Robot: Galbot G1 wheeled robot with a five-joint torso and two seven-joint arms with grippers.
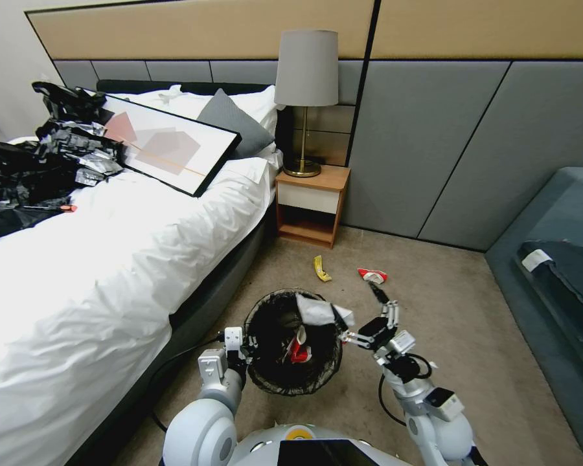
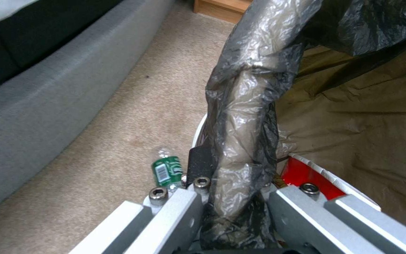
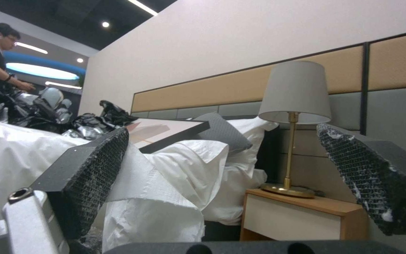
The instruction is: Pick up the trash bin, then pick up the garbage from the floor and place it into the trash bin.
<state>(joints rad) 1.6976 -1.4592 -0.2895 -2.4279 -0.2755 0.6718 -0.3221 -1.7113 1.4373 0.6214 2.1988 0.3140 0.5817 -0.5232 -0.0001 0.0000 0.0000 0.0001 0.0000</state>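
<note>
The trash bin (image 1: 294,343) is held up in front of the robot, beside the bed (image 1: 97,259), by the left gripper (image 1: 247,343), whose jaws are clamped on the bag-covered rim at the bin's left side; in the left wrist view the dark liner (image 2: 240,141) is seen pinched between them, so the first step is judged done. On the carpet beside the bin a small green bottle (image 2: 167,171) is noted, not yet collected. Inside the bin a red-and-white wrapper (image 1: 298,349) is already lying. A white tissue (image 1: 317,309) is hanging above the far rim, just beside the right gripper (image 1: 363,333), whose jaws stand wide apart with nothing between them; the tissue (image 3: 151,208) hangs by one finger pad (image 3: 97,176), apparently released. Farther out on the floor, near the nightstand (image 1: 311,204), a yellow wrapper (image 1: 321,268) and another red-and-white wrapper (image 1: 372,275) are left. The task is judged partly complete.
</note>
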